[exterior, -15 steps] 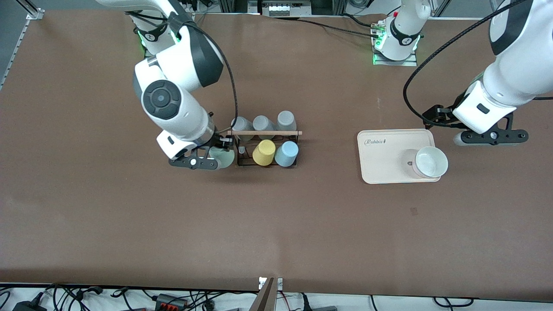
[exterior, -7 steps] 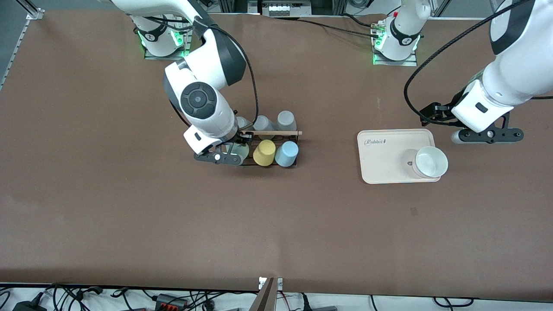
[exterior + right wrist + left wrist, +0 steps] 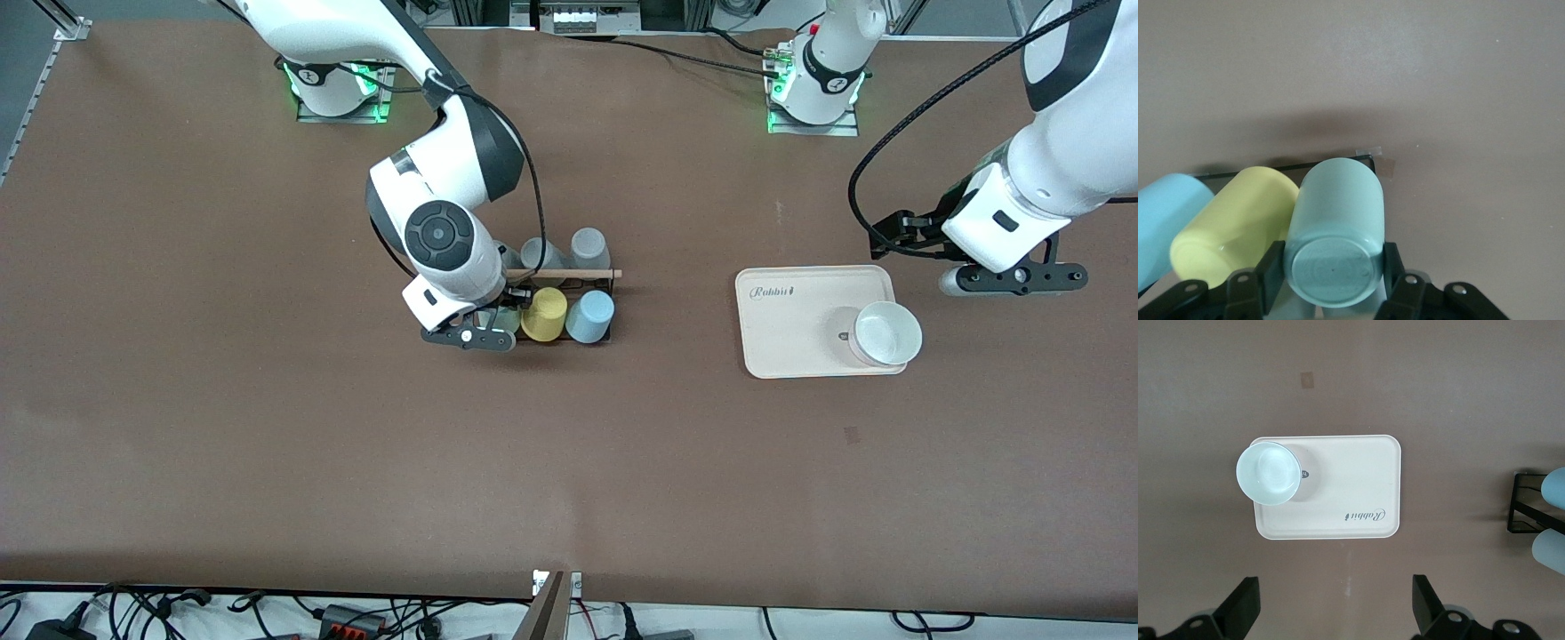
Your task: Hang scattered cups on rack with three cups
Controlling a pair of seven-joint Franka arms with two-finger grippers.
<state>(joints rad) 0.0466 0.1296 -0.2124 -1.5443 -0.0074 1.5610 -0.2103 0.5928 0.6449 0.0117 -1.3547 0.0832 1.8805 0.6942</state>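
The right gripper is clamped on the pale mint green plastic tumbler, held upside down over the small black wire rack's nearest row at its right-arm end, evidently to seat it on a peg beside the yellow cup and the light blue tumbler. Grey cups fill the farther row. The left gripper waits, fingers apart, above the beige tray carrying a white bowl.

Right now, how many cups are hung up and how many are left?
Done: the blue cup sits on the rack beside the yellow cup. In hand: the right gripper holds the mint cup over the rack's free end. Left: setting it down. The left gripper waits open by the tray.
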